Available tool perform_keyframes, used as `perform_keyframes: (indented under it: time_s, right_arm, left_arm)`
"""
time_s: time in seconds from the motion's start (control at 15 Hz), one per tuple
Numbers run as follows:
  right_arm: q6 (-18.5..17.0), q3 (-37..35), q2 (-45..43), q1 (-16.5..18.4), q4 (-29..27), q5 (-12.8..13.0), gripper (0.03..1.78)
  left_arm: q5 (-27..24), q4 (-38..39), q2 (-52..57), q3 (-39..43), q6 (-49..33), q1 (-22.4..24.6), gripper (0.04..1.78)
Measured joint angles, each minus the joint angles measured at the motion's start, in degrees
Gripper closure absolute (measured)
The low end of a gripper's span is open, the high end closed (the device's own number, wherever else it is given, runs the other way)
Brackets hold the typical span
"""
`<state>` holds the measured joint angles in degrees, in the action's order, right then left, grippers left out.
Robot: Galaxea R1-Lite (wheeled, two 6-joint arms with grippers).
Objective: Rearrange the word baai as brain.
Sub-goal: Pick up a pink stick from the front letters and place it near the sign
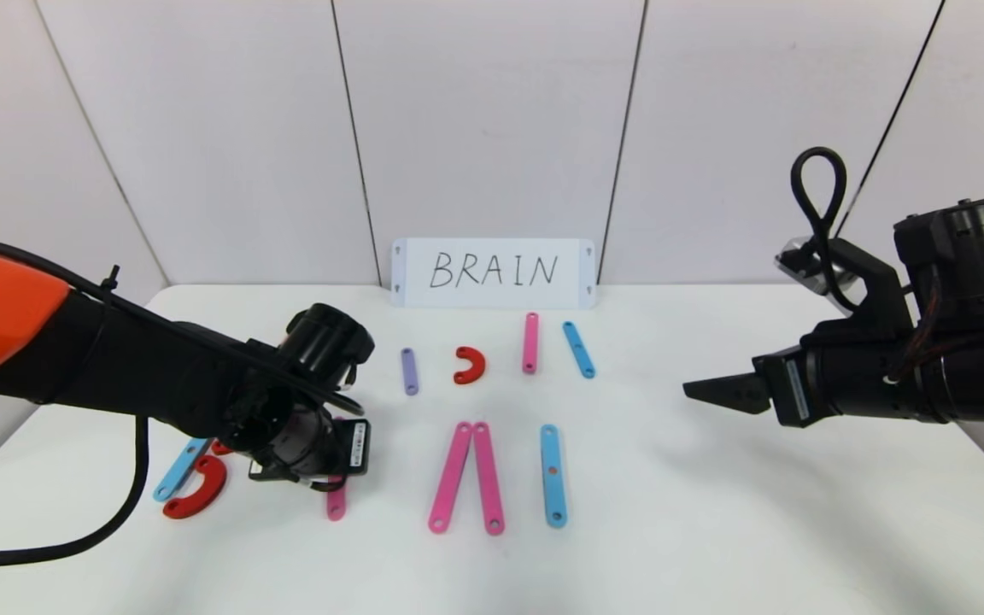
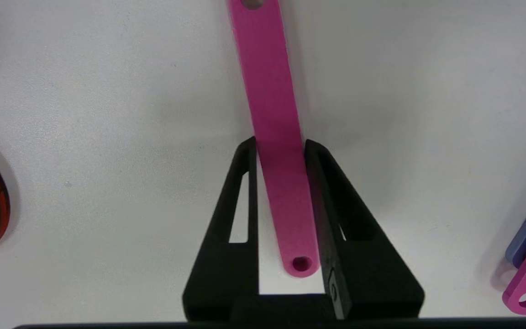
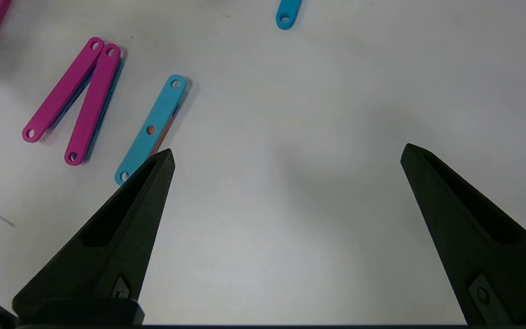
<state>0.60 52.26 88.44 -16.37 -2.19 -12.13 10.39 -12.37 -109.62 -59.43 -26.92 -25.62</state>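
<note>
Low at the head view's lower left, a long pink strip (image 2: 274, 137) lies flat on the white table (image 1: 714, 530), pinched at its sides by the left gripper (image 2: 280, 148). Just left sit a red half-ring (image 1: 198, 490) and blue strip (image 1: 178, 471). At right, the right gripper (image 3: 286, 160) hovers, jaws spread wide.

Pink strip (image 2: 274, 137) flat on table, left of pink inverted-V pair (image 1: 466, 477) and blue strip (image 1: 552, 475).

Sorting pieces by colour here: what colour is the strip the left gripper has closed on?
Pink. The strip between the left gripper shows best in the left wrist view.
</note>
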Motion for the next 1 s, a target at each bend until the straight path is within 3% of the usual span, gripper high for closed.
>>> perform_keyframes:
  time_s: [0.4,0.53,0.8,1.0]
  right_arm:
    - [-0.16,0.00,-0.07,0.22,0.00,-0.55,0.08]
    - [-0.16,0.22,-0.22,1.72,0.33,-1.17,0.08]
    - [-0.05,0.74,0.74,7.06,3.62,-9.51,0.08]
    - [0.02,1.04,1.17,9.35,3.88,-10.39,0.08]
  left_arm:
    - [0.05,-0.16,0.39,-0.16,0.10,-0.04,1.55]
    - [0.09,-0.11,1.10,-0.41,0.24,-0.04,1.55]
    - [-0.16,-0.52,2.54,-3.02,1.32,0.20,1.55]
    - [-0.37,-2.73,2.97,-8.33,2.65,0.18,1.55]
